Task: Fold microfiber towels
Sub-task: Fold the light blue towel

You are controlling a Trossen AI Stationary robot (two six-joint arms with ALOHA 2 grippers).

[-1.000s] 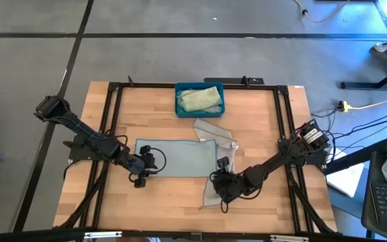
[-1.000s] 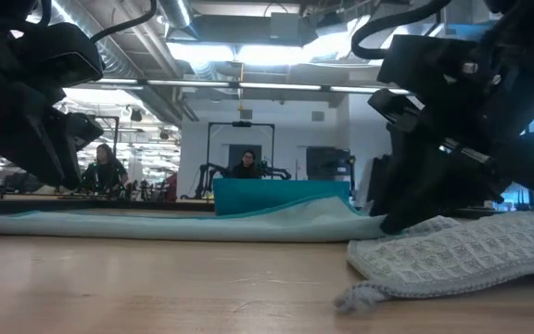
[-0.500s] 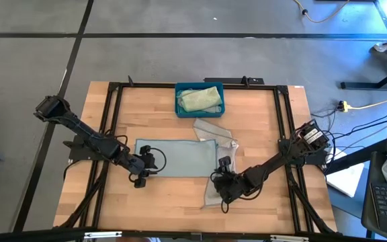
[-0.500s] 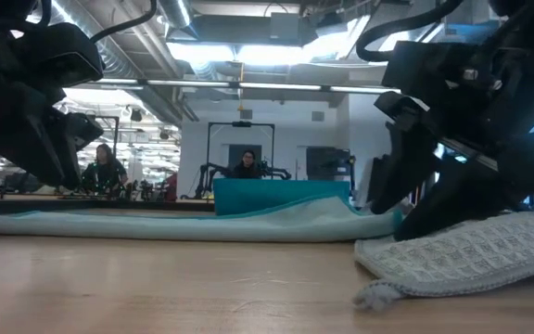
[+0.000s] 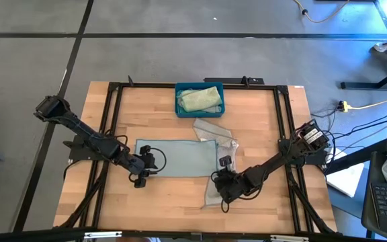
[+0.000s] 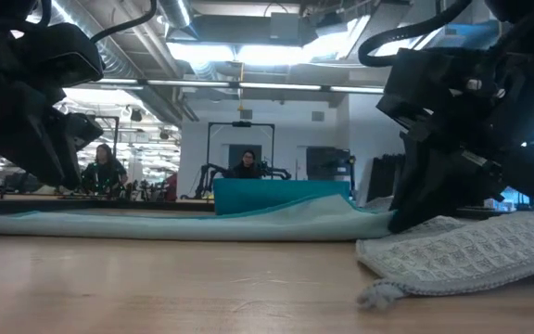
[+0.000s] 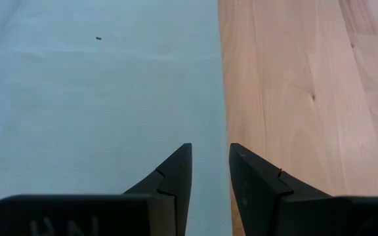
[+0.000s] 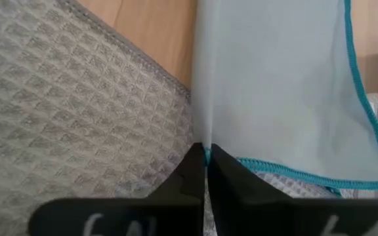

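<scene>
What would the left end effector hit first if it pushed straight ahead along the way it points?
Probably the table top, through the towel: the left end effector points down at the edge of the pale blue towel lying flat on the table, and the way ahead is blocked by them.

Overhead light: the table point(image 5: 180, 195) is lit evenly from above in the high view, and only soft, short shadows are seen under the arms.
Ceiling lamps: strong glare is given by the bright panels point(image 6: 248, 51) in the low view, and the area around them is washed out.
Backlight: the arms are shown almost as black shapes in the low view.
Focus: the near wood is blurred in the low view; the grey towel point(image 6: 462, 255) is shown sharply.
Wrist views: bright, flat light; the dark fingers point(image 7: 176, 180) are slightly soft.
</scene>
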